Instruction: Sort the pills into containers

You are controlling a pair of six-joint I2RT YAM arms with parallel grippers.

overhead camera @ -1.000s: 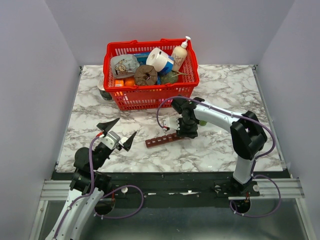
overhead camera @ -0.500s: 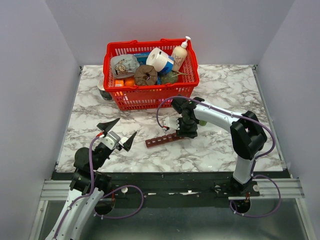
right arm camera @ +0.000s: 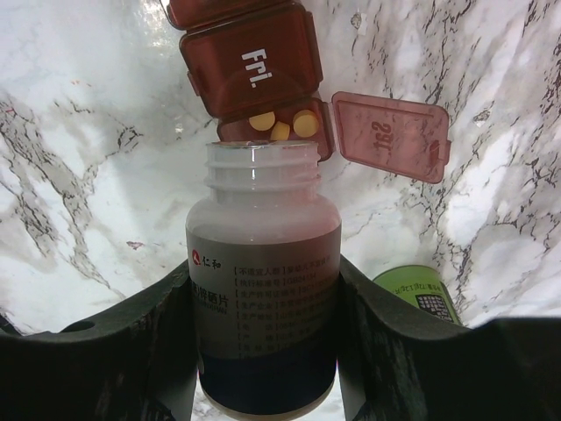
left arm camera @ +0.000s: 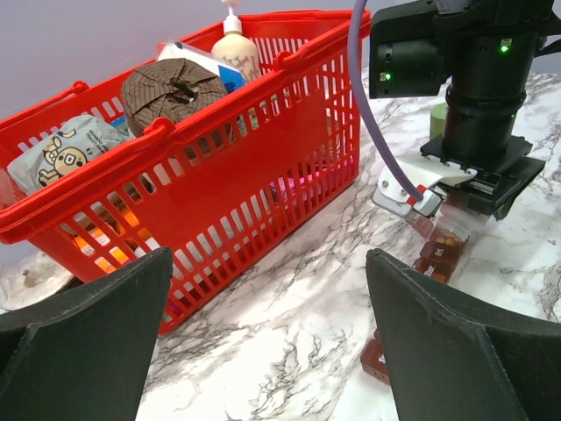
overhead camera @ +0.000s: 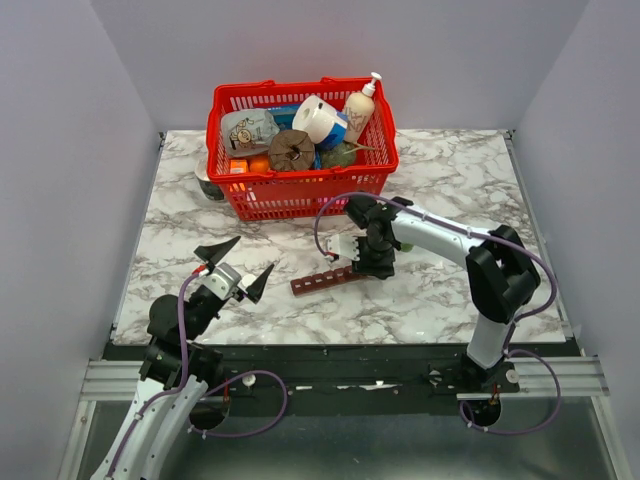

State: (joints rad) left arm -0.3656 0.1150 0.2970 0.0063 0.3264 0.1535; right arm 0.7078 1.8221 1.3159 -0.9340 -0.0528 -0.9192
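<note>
My right gripper (right arm camera: 263, 351) is shut on a white pill bottle (right arm camera: 263, 289) with no cap, tipped mouth-down over the dark-red strip of containers (overhead camera: 325, 279). The end compartment (right arm camera: 282, 125) has its lid (right arm camera: 390, 136) flipped open and holds three yellow pills. The compartment beside it, marked "Fri." (right arm camera: 254, 66), is closed. In the top view the right gripper (overhead camera: 372, 262) hangs over the strip's right end. The strip also shows in the left wrist view (left arm camera: 438, 254). My left gripper (overhead camera: 236, 267) is open and empty, to the left of the strip.
A red mesh basket (overhead camera: 300, 190) full of groceries stands at the back, also in the left wrist view (left arm camera: 219, 175). A green-lidded jar (right arm camera: 421, 294) lies just right of the bottle. A small dark tin (overhead camera: 207, 184) sits left of the basket.
The right arm has shifted very slightly to the right over the strip's end. The left arm has not moved.
</note>
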